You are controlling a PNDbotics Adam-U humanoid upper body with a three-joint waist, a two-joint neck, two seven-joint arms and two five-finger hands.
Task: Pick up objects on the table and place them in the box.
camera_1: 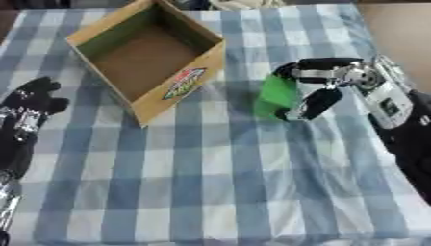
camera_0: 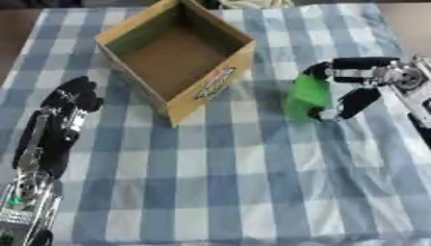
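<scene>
The right hand (camera_0: 352,86) is clamped on a green thing (camera_0: 306,97) near the table's (camera_0: 235,182) right edge, beside the box (camera_0: 181,53). The left hand (camera_0: 71,98) rests by the left edge, fingers mostly open, holding nothing.

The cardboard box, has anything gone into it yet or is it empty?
Empty. The cardboard box stands open-topped, and only its bare brown floor shows. The green object is outside it, held in the right hand's fingers.
</scene>
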